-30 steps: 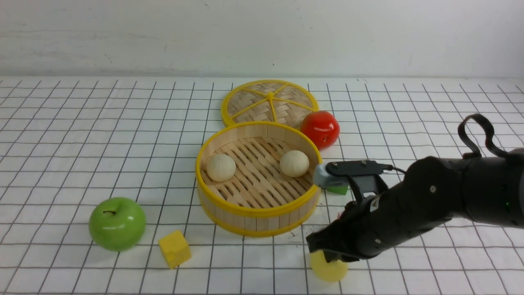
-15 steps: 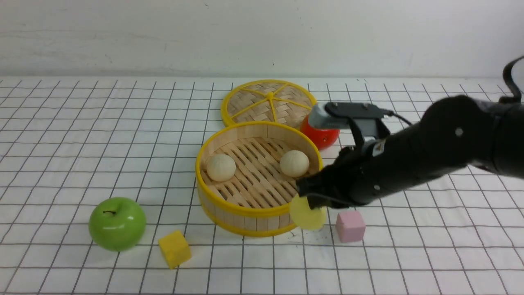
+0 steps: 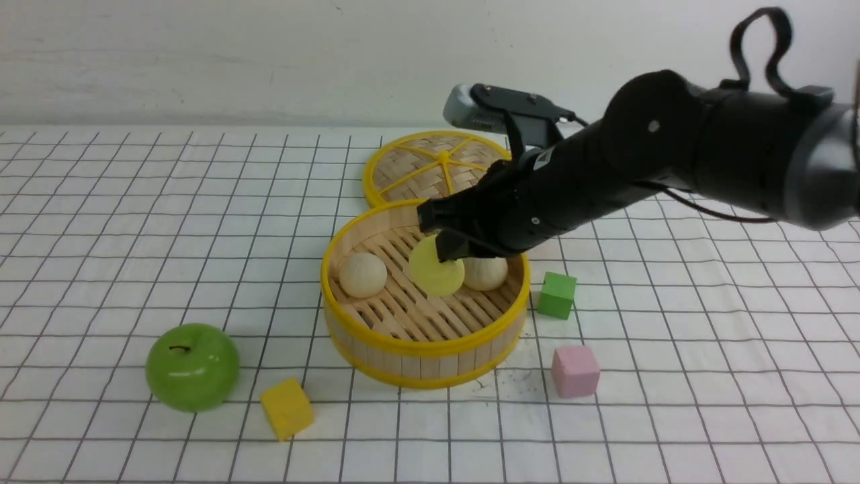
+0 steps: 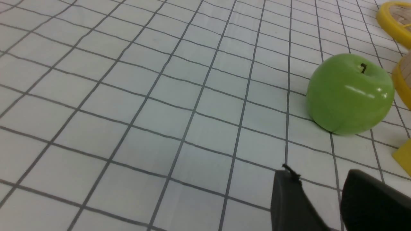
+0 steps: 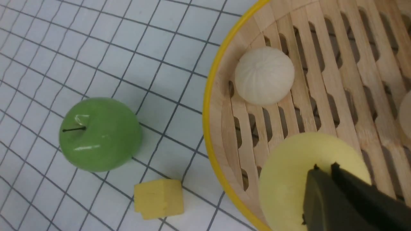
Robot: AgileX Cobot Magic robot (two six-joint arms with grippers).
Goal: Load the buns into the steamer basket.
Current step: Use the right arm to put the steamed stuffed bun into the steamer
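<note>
R claw closed on yellow bun, held over steamer basket, between 2 cream buns in basket, 1 at L side, 1 at R side. L claw open, w/ green apple on counter L of basket.

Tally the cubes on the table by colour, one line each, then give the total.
Yellow cube: 1
Green cube: 1
Pink cube: 1
Total: 3 cubes
</note>
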